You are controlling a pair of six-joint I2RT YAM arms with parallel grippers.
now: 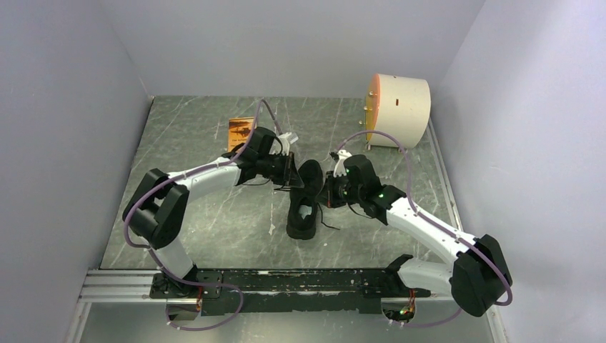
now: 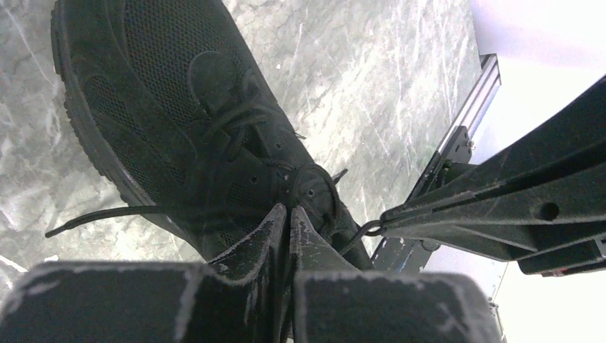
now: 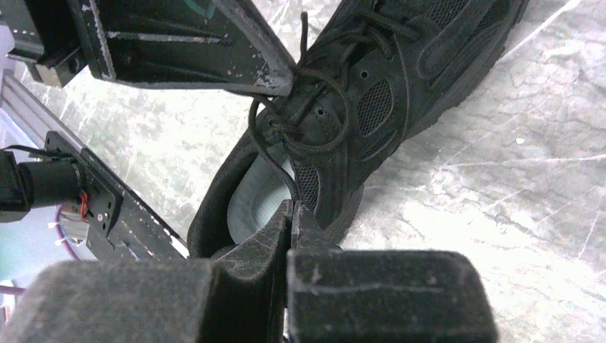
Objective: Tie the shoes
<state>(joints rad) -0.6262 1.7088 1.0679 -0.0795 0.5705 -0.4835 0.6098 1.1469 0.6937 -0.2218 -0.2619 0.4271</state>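
Shoe (image 1: 306,204) sits on counter (image 1: 214,214) between the arms, toe pointing away. Light, soft knit. Laces (image 3: 336,107) are thin, limp and probably slippery, so pinch the strands, not the upper. Left tool (image 2: 288,214) looks pinched on laces at the top eyelets. Right tool (image 3: 291,209) is clamped on a strand.

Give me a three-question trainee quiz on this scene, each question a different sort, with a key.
1. True or false: the shoe lies tipped on its side.
2. What does the right claw pinch? A) a lace B) the sole C) the heel
3. Fill in: the white drum stands at the table's far ___ corner.

Key: 1 false, it stands on its sole; 2 A; 3 right.
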